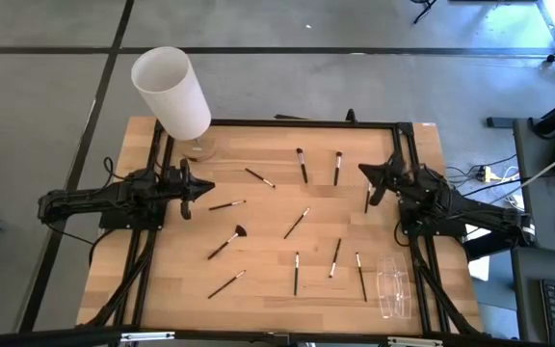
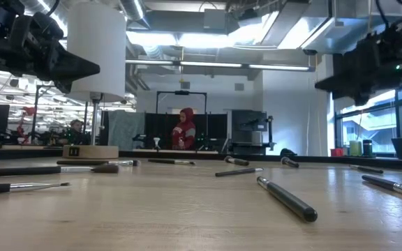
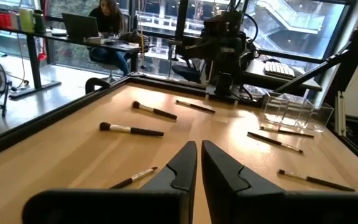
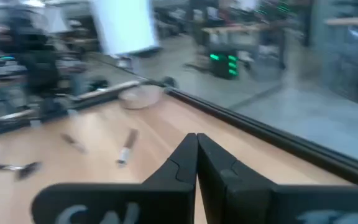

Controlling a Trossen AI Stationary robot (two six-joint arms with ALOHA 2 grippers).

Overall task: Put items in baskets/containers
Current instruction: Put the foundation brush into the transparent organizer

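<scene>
Eleven or so makeup brushes (image 1: 296,223) lie scattered over the wooden desk (image 1: 268,289), none of them in a gripper. Seen from above, two lie side by side near twelve o'clock, a fan-headed brush (image 1: 227,241) sits toward seven o'clock of the desk's middle, and three more lie near five o'clock. The clear plastic holder (image 1: 394,286) stands at the five o'clock corner, just beside the nearest of those brushes, and no brush shows inside it. The left gripper (image 1: 209,189) hangs at nine o'clock with its fingers drawn almost together, gripping nothing. The right gripper (image 1: 362,171) hangs at three o'clock, fingers pressed together and empty. A white cylindrical lamp (image 1: 172,92) on a round wooden base stands at the eleven o'clock corner. In the room beyond the desk, a person in red (image 2: 185,129) stands far off.
</scene>
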